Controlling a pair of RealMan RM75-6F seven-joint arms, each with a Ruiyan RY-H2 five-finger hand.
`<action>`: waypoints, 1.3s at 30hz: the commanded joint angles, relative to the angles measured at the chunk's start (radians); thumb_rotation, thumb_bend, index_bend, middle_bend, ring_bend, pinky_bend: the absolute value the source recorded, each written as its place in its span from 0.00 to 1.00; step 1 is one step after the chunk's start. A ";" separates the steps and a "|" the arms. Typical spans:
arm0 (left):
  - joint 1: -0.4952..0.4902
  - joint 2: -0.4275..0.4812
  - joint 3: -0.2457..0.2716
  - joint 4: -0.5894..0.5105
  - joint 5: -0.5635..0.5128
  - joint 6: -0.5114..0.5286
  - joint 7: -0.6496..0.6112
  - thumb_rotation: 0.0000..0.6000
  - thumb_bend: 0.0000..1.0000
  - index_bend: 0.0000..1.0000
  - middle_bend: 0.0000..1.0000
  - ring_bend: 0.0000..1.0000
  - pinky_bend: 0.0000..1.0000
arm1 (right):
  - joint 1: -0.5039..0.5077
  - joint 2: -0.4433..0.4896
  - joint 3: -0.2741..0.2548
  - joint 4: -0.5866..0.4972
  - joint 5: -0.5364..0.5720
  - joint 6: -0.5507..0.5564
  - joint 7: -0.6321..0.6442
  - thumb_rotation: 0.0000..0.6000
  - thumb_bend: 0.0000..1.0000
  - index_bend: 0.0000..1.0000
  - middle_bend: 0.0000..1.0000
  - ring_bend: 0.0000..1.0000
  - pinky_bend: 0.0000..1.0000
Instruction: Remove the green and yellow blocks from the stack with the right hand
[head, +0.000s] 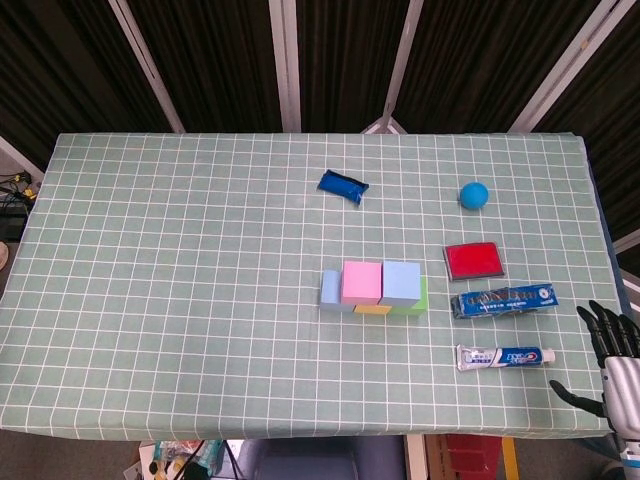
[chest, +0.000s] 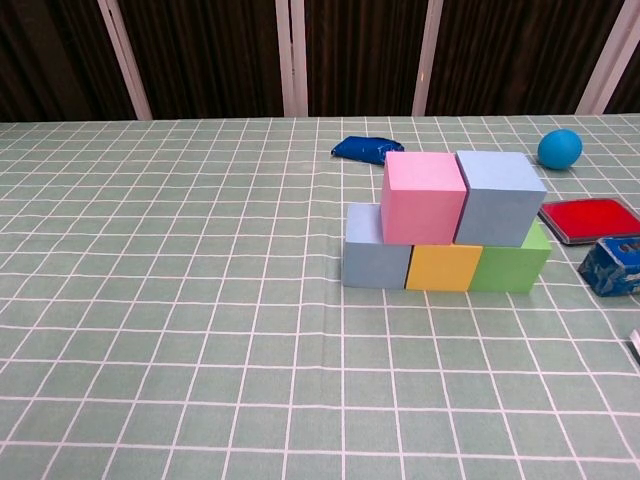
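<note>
The stack stands mid-table. Its bottom row runs blue block (chest: 375, 255), yellow block (chest: 443, 268), green block (chest: 512, 264). On top sit a pink block (chest: 423, 197) and a light blue block (chest: 497, 197). From the head view only slivers of the yellow block (head: 373, 309) and green block (head: 422, 296) show under the pink block (head: 361, 282) and light blue block (head: 400, 281). My right hand (head: 613, 355) hovers at the table's near right corner, fingers spread, holding nothing, far from the stack. The chest view does not show it. My left hand is out of sight.
A toothpaste tube (head: 504, 356) and a blue toothpaste box (head: 502, 300) lie between my right hand and the stack. A red pad (head: 473, 260), a blue ball (head: 473, 194) and a dark blue pouch (head: 343, 186) lie further back.
</note>
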 joint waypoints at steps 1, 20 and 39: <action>0.002 0.001 -0.003 -0.001 -0.009 0.002 -0.004 1.00 0.26 0.08 0.00 0.00 0.00 | 0.014 0.000 -0.002 -0.001 -0.013 -0.015 0.033 1.00 0.12 0.09 0.04 0.00 0.00; 0.004 0.006 -0.015 -0.004 -0.038 -0.003 -0.018 1.00 0.26 0.08 0.00 0.00 0.00 | 0.249 -0.155 0.131 -0.139 0.323 -0.332 -0.133 1.00 0.12 0.09 0.04 0.00 0.00; 0.007 0.010 -0.027 -0.003 -0.062 -0.004 -0.038 1.00 0.26 0.08 0.00 0.00 0.00 | 0.435 -0.357 0.196 -0.067 0.588 -0.446 -0.349 1.00 0.12 0.09 0.04 0.00 0.00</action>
